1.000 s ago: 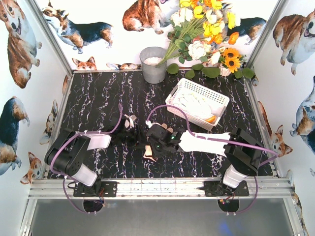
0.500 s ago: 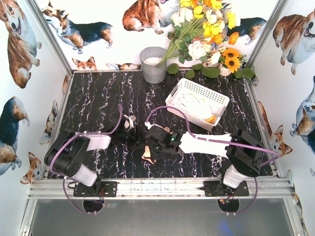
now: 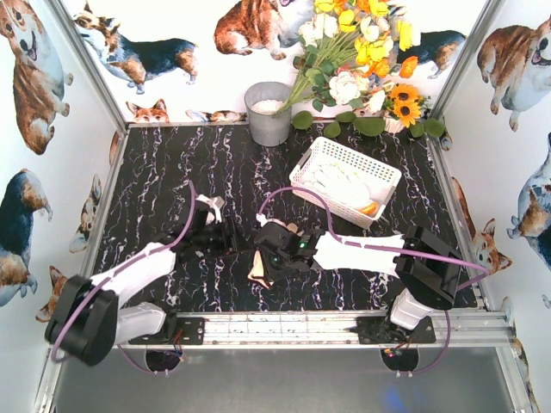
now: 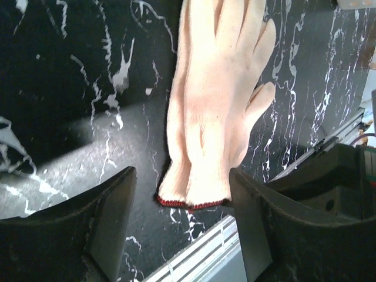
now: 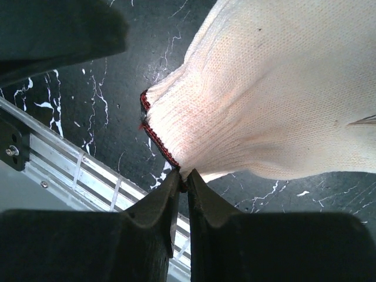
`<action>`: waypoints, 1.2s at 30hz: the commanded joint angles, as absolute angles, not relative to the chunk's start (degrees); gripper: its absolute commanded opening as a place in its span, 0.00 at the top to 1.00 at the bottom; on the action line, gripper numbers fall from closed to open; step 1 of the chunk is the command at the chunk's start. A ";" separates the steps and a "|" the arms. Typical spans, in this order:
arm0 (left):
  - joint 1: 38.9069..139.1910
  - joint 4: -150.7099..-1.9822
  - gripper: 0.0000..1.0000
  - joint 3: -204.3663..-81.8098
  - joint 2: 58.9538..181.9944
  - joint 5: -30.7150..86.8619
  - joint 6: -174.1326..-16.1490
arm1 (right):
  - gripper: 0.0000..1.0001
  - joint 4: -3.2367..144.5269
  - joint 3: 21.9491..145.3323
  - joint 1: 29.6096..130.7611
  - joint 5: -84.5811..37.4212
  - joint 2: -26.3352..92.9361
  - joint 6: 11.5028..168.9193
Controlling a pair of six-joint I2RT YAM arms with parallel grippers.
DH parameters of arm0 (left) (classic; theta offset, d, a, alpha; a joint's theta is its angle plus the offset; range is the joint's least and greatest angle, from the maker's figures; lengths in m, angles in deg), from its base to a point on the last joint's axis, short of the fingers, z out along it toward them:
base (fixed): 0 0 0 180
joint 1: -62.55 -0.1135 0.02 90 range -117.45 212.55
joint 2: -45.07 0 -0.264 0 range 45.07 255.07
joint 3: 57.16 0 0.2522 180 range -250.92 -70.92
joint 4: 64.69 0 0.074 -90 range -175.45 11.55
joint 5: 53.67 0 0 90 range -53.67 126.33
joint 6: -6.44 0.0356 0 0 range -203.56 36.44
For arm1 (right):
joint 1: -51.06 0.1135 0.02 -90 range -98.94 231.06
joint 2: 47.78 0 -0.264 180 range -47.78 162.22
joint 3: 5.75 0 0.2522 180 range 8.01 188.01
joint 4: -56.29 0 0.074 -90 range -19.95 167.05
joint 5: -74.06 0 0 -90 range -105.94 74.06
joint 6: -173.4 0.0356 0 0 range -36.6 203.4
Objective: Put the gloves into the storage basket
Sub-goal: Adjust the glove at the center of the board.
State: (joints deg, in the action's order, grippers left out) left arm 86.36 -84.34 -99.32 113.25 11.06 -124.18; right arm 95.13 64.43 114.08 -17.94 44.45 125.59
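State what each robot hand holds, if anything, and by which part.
Right hand pinches the glove by its red-trimmed cuff edge; left hand holds nothing.

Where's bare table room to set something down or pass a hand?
Bare marble between the bucket, the left wall and the left arm; also in front of the bucket, left of the basket. Crowded centre-front, where both arms meet at the glove.

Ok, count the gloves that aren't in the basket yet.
1: the glove by the front rail, mid-table, its cuff pinched by the right gripper. The grey bucket holds something white that I can't identify.
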 commanded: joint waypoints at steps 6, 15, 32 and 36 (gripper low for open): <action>86.54 -93.12 0.54 -92.98 101.00 10.78 -130.20 | 0.90 89.51 62.74 114.43 -19.05 42.50 130.04; 87.32 -92.90 0.65 -89.45 99.39 4.93 -129.13 | 0.90 88.86 62.25 114.43 -18.54 42.52 131.30; 99.99 -75.42 0.80 -84.68 109.08 12.68 -139.34 | 0.90 87.42 62.49 113.68 -19.87 43.20 132.41; 100.17 -74.51 0.80 -83.84 108.52 16.46 -140.09 | 0.90 87.77 62.63 113.64 -20.56 43.16 131.93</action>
